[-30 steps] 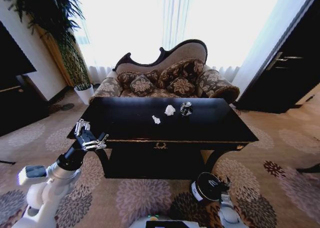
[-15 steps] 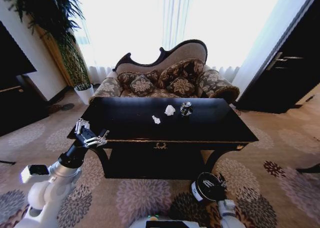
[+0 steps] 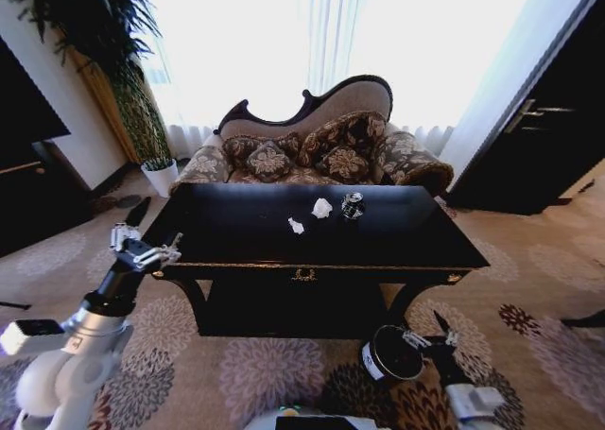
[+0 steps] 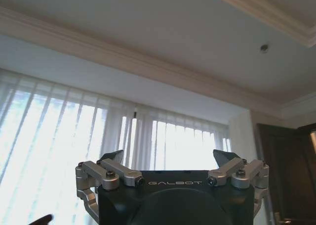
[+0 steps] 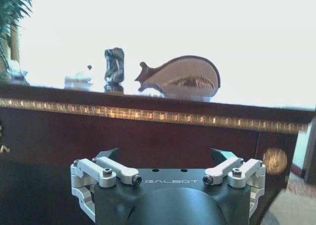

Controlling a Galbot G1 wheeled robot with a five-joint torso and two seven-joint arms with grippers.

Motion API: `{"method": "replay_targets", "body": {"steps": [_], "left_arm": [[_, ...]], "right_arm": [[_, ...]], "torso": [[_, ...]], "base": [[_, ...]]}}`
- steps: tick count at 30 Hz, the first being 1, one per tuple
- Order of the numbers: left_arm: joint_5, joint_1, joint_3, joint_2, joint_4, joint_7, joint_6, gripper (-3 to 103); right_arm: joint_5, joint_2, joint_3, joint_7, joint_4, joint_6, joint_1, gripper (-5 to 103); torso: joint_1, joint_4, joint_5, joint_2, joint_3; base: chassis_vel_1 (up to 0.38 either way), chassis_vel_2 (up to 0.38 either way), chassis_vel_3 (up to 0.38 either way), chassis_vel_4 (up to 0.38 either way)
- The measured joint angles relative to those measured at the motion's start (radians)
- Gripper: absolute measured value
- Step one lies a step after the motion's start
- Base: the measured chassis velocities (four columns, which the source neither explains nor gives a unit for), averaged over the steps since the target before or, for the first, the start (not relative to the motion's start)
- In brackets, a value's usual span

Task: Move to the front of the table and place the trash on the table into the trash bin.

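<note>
The black glossy table [image 3: 406, 246] stands straight ahead, its gold emblem facing me. On its top lie two white paper wads [image 3: 296, 226] [image 3: 322, 207] and a crumpled dark and silver can. The right wrist view looks along the table's gold-trimmed edge [image 5: 148, 115] at the can [image 5: 114, 65] and a wad [image 5: 79, 78]. The dark round trash bin [image 3: 389, 352] with its white label stands on the carpet below the table's front right. My left gripper [image 3: 156, 230] is open, raised off the table's left front corner and pointing up [image 4: 168, 158]. My right gripper [image 3: 430, 328] is open and empty just right of the bin [image 5: 168, 153].
A patterned sofa [image 3: 312, 151] sits behind the table under bright curtained windows. A potted plant [image 3: 123, 80] and a black cabinet [image 3: 28, 165] are at the left. A dark door [image 3: 548, 137] is at the right. Flowered carpet [image 3: 529, 288] lies open on both sides.
My left arm has swung outward to the left, away from the table's corner. My right arm has come up from low over the bin to its right side. The trash has not moved.
</note>
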Motion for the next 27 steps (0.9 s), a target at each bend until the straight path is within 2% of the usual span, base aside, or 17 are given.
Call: {"method": "replay_targets", "body": {"steps": [6,10,13,15,18,20,23,24,27], "left_arm": [[0.007,0.014,-0.025,-0.011,-0.018,-0.015,0.012,100],[0.007,0.018,-0.049,-0.01,-0.02,-0.019,0.014,100],[0.007,0.027,-0.071,-0.012,-0.023,-0.02,0.015,100],[0.008,0.029,-0.076,-0.012,-0.023,-0.02,0.015,100],[0.006,0.038,-0.105,-0.011,-0.025,-0.02,0.013,100],[0.004,0.039,-0.111,-0.009,-0.025,-0.02,0.013,100],[-0.009,0.024,-0.13,0.02,-0.001,-0.02,0.012,100],[-0.009,0.024,-0.13,0.02,-0.001,-0.02,0.012,100],[-0.015,-0.014,-0.108,0.057,0.038,-0.024,0.017,100]], "right_arm": [[0.054,0.003,0.059,-0.08,0.062,-0.004,-0.024,100],[0.108,-0.002,0.069,-0.066,0.123,-0.014,-0.026,100],[0.153,-0.02,0.051,0.017,0.214,-0.081,-0.007,100],[0.162,-0.026,0.043,0.042,0.241,-0.102,0.001,100],[0.195,-0.06,0.006,0.142,0.336,-0.191,0.038,100],[0.198,-0.068,-0.001,0.157,0.347,-0.204,0.045,100],[0.218,-0.118,-0.038,0.254,0.388,-0.265,0.083,100],[0.218,-0.118,-0.038,0.254,0.388,-0.265,0.083,100],[0.275,-0.147,-0.052,0.341,0.417,-0.306,0.097,100]], "torso": [[0.0,-0.0002,0.0002,0.0,0.0],[0.0,0.0,0.0001,0.0,0.0],[0.0,0.0,0.0001,0.0,0.0],[0.0,0.0002,0.0,0.0,0.0],[0.0,0.0001,-0.0003,0.0,0.0],[0.0,0.0001,-0.0002,0.0,0.0],[0.0,0.0005,0.0001,0.0,0.0],[0.0,0.0005,0.0001,0.0,0.0],[0.0,-0.0006,-0.0001,0.0,0.0]], "base": [[0.0,0.0,0.0,0.0],[0.0,0.0,0.0,0.0],[0.0,0.0,0.0,0.0],[0.0,0.0,0.0,0.0],[0.0,0.0,0.0,0.0],[0.0,0.0,0.0,0.0],[0.0,0.0,0.0,0.0],[0.0,0.0,0.0,0.0],[0.0,0.0,0.0,0.0]]}}
